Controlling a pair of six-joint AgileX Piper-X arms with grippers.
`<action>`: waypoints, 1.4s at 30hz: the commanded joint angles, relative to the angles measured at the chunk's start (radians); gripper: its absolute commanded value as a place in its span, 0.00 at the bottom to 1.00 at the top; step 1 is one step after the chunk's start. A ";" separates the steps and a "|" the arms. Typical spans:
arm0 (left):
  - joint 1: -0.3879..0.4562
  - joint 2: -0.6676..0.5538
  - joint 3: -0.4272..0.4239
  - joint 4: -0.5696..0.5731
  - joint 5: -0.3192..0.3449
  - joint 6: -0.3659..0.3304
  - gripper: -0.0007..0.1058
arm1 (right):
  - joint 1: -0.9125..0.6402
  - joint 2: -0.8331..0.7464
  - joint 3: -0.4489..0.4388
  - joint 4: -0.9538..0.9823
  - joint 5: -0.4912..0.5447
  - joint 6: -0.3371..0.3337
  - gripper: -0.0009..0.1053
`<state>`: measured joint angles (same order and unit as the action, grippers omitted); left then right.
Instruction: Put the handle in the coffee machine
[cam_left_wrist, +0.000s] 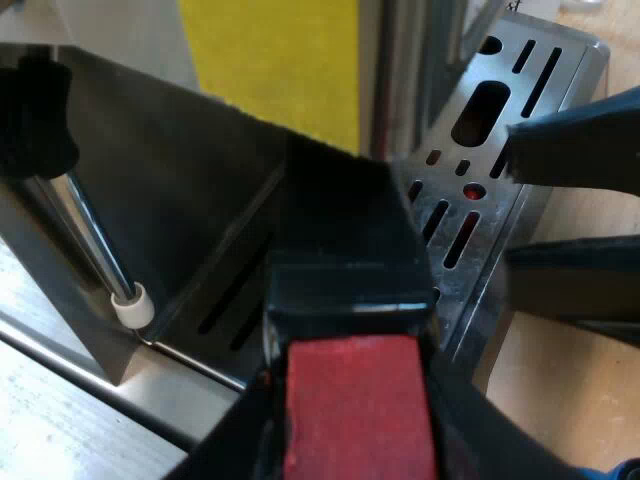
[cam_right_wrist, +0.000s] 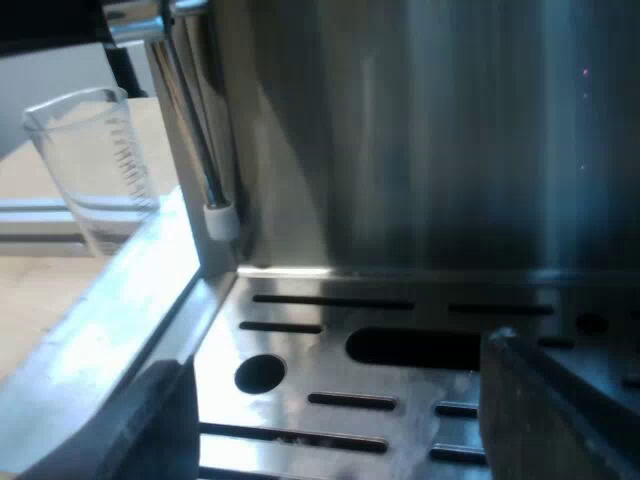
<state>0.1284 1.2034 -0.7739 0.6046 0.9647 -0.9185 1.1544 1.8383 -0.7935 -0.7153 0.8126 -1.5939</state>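
Note:
The holder's dark handle (cam_left_wrist: 350, 250) runs away from the camera toward the espresso machine's front, its red end (cam_left_wrist: 355, 410) nearest me. My left gripper (cam_left_wrist: 355, 445) is shut on it, a black finger on each side of the red end. The holder's metal head is hidden under the machine. My right gripper (cam_right_wrist: 335, 395) hangs open and empty just above the slotted drip tray (cam_right_wrist: 330, 370). Its two dark fingers (cam_left_wrist: 575, 150) also show over the drip tray's (cam_left_wrist: 500, 90) outer edge, beside the handle.
The steam wand (cam_left_wrist: 95, 240) with its white tip hangs at the tray's corner, and is seen again as the steam wand (cam_right_wrist: 200, 140). A clear measuring glass (cam_right_wrist: 95, 165) stands on the wooden table beyond the machine's side. A yellow panel (cam_left_wrist: 270, 60) lies behind.

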 joint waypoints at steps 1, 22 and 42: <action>-0.012 -0.037 -0.034 -0.093 0.261 0.026 0.01 | -0.018 0.024 -0.045 -0.015 -0.010 -0.099 0.58; -0.012 -0.037 -0.034 -0.093 0.241 0.026 0.01 | -0.152 0.138 -0.153 -0.127 -0.007 -0.093 0.44; -0.012 -0.037 -0.034 -0.093 0.241 0.026 0.01 | -0.153 0.169 -0.240 -0.286 0.046 -0.258 0.44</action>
<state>0.1284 1.2009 -0.7739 0.5970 0.9374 -0.9046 1.0034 2.0150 -1.0245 -0.9710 0.8581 -1.8295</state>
